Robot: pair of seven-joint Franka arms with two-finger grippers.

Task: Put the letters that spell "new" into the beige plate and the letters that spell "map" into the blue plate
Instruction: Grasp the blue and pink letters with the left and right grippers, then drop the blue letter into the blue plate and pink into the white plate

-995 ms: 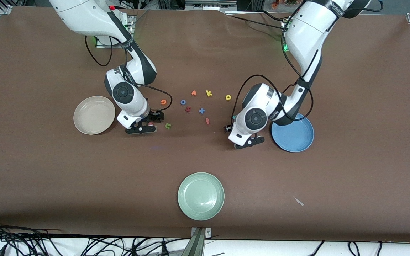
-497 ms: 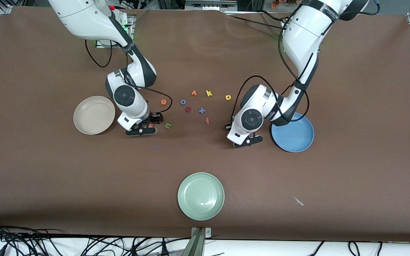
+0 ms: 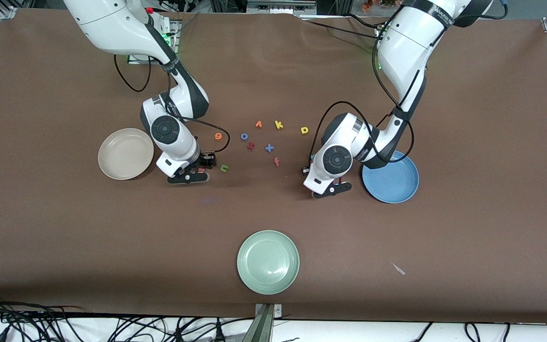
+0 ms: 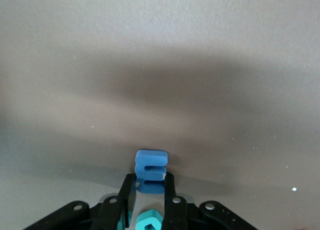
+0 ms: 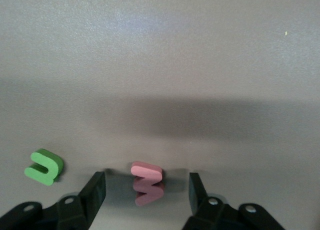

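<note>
In the left wrist view my left gripper [image 4: 150, 179] is shut on the blue m [image 4: 150, 166] at the table surface. A teal letter [image 4: 149, 221] lies between its fingers, closer to the palm. In the front view that gripper [image 3: 306, 168] is down beside the blue plate [image 3: 390, 176]. My right gripper [image 5: 146, 181] is open around the pinkish-red w [image 5: 147, 182], with a gap on each side. The green n [image 5: 44, 166] lies just outside one finger [image 5: 95, 186]. From the front, this gripper [image 3: 202, 167] sits between the beige plate [image 3: 126, 153] and the n [image 3: 224, 167]. The orange e [image 3: 218, 136] and a yellow looped letter [image 3: 305, 130] lie farther from the camera.
Other loose letters sit mid-table: an orange v [image 3: 258, 124], a yellow k [image 3: 278, 125], a blue o [image 3: 244, 136], a red letter [image 3: 250, 146], a blue x [image 3: 269, 148] and a red f [image 3: 277, 162]. A pale green plate [image 3: 268, 261] lies near the front edge.
The left gripper's fingers have closed onto the blue m. The right gripper's fingers have drawn inward around the w, and both hands have settled slightly lower.
</note>
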